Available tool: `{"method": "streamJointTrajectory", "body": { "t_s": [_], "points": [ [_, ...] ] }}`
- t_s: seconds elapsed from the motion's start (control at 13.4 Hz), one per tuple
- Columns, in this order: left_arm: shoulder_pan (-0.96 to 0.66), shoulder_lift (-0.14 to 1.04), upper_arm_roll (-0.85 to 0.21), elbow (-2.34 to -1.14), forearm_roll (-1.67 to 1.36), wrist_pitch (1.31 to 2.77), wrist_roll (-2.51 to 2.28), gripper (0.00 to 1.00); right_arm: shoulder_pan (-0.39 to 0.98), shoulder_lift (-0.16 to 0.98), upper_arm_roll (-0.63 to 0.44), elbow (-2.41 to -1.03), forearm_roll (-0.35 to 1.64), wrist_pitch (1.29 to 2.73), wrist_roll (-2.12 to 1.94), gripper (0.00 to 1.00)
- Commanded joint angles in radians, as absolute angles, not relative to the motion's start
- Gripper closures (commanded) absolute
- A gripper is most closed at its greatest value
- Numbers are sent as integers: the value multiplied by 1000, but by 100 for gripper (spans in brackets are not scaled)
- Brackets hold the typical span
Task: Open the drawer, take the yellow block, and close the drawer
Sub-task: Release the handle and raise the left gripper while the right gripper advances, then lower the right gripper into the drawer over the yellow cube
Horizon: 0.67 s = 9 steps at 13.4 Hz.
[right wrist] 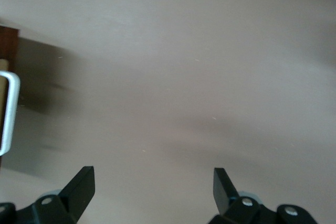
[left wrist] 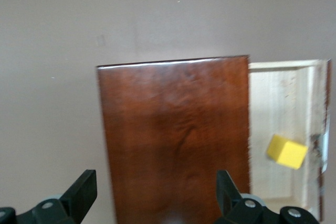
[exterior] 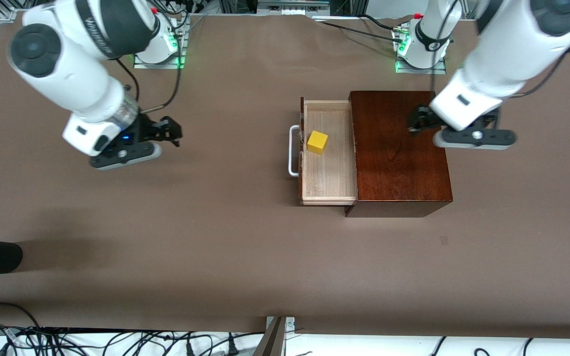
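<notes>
I see the drawer (exterior: 328,153) pulled out of the box (exterior: 399,151), so the yellow block (exterior: 317,142) in it lies exposed by the handle (exterior: 292,151). My left gripper (exterior: 421,123) hovers over the box, jaws released; my right gripper (exterior: 168,131) waits well apart from it, also released.

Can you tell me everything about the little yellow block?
The yellow block is a small bright cube with plain smooth faces. It sits turned a bit askew on the pale wooden floor of the open drawer, close to the drawer's front where the white handle is. It may touch the front wall; that is hard to tell. No end effector holds it or is over it.
</notes>
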<state>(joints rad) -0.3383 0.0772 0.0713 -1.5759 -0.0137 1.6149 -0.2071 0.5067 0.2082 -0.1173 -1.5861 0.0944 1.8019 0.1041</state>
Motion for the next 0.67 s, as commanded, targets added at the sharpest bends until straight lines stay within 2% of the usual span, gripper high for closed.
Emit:
{"method": "streamJointTrajectory", "body": {
  "t_s": [0.0, 0.3, 0.6],
  "points": [
    [-341, -47, 144, -1764, -45, 1716, -76, 0, 563, 233, -127, -1569, 149, 1825, 114, 0],
    [-291, -41, 166, -1763, -46, 1720, -15, 0, 665, 288, -127, -1525, 204, 1862, 95, 0],
    [-272, -35, 167, -1759, -49, 1726, -9, 0, 778, 403, -127, -1379, 204, 1864, 97, 0]
  ]
}}
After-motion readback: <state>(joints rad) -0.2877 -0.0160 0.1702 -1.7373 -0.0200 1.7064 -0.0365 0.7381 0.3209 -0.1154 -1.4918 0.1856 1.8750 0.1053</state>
